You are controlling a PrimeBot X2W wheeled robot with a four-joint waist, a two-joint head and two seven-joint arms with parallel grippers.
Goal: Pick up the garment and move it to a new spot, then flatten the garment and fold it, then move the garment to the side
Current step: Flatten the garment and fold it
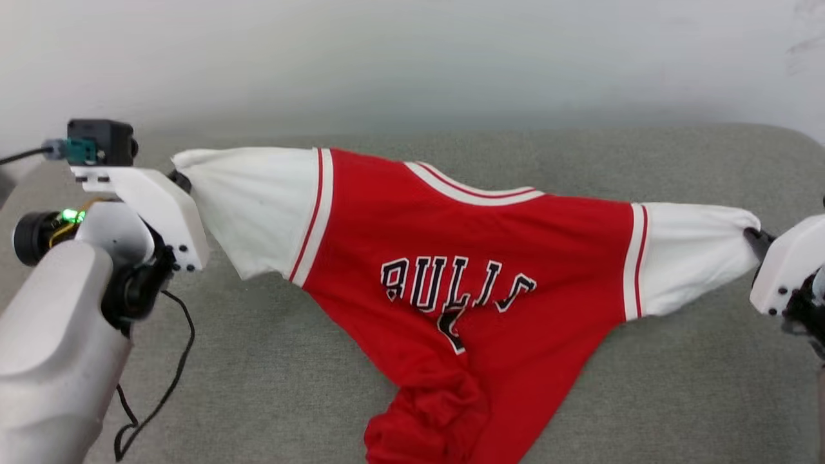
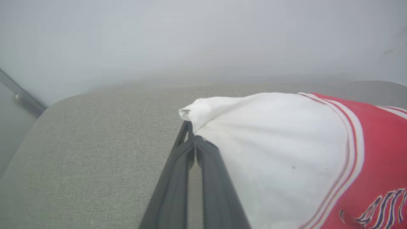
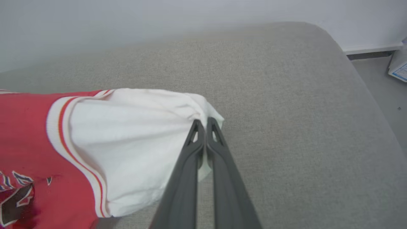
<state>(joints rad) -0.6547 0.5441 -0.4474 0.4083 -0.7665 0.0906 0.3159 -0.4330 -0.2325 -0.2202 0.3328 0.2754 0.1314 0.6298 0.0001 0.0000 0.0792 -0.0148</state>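
Observation:
The garment (image 1: 477, 251), a red jersey-style T-shirt with white sleeves and a black "BULLS" print, hangs stretched between my two grippers above a grey cushion. My left gripper (image 1: 180, 180) is shut on the tip of its left white sleeve (image 2: 270, 143), the dark fingers (image 2: 178, 178) pinching the cloth. On the other side, my right gripper (image 1: 754, 238) is shut on the end of the right white sleeve (image 3: 133, 133). The red lower body sags in crumpled folds (image 1: 445, 406) toward the near edge, hiding the number.
The grey fabric cushion (image 1: 271, 361) spreads under the shirt, with a pale wall (image 1: 412, 58) behind it. Its rounded right edge (image 3: 359, 82) drops to a grey floor, where a white and blue item (image 3: 399, 66) lies. A black cable (image 1: 174, 367) dangles by my left forearm.

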